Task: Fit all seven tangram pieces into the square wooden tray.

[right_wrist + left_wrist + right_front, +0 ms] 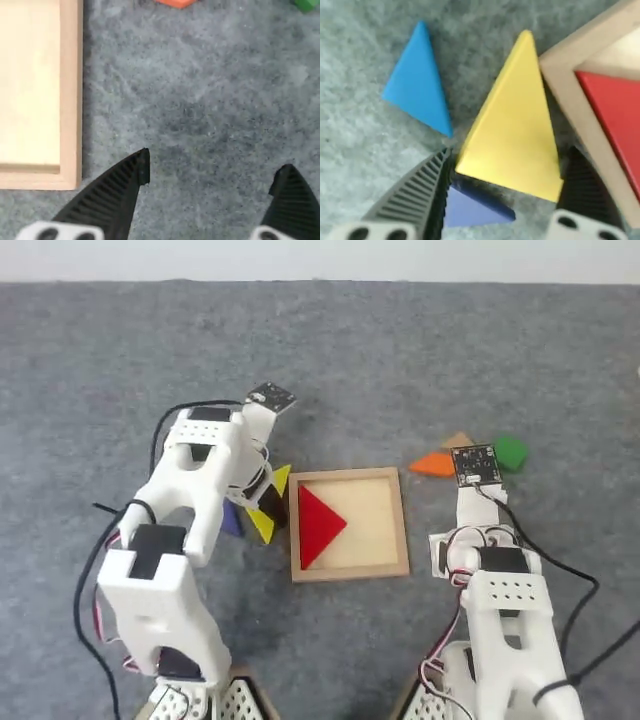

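The square wooden tray (398,525) lies mid-table with a red triangle (318,524) in its left half. My left gripper (509,160) is open around a yellow triangle (512,130) just left of the tray's wall (570,85), and its point reaches toward the tray's corner. A dark blue piece (470,210) lies beside the yellow one, and a light blue triangle (417,85) lies beside them on the carpet. My right gripper (215,165) is open over bare carpet right of the tray (72,90), holding nothing.
Orange (433,464), tan (458,441) and green (511,452) pieces lie in a cluster beyond the right arm (505,590). Grey carpet covers the whole table. The tray's right half is bare wood.
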Controlling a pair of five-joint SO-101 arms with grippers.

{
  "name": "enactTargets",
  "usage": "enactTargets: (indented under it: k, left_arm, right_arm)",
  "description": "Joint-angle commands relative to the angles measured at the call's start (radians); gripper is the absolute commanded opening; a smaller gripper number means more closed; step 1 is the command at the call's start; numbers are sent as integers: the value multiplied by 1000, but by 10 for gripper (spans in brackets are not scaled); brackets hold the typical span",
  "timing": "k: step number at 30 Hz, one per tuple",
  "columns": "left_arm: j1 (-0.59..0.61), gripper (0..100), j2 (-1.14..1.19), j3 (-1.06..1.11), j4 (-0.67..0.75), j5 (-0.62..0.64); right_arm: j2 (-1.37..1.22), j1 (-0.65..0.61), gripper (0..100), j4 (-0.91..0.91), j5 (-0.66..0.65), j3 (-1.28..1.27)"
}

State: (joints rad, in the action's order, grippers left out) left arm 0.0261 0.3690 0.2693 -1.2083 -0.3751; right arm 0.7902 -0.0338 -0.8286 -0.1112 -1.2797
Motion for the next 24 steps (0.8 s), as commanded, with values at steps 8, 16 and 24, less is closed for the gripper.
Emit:
enactTargets:
  k: [8, 16, 24]
  left_arm:
    - [-43, 212, -66, 12, 0, 20]
    - [-189, 213, -68, -47, -103, 54]
    - [-292, 213, -68, -139, -201, 89]
  right_arm:
    - [36, 12, 378, 18, -11, 8]
    - [36, 12, 378, 18, -11, 8]
    - [36, 12, 378, 18, -11, 8]
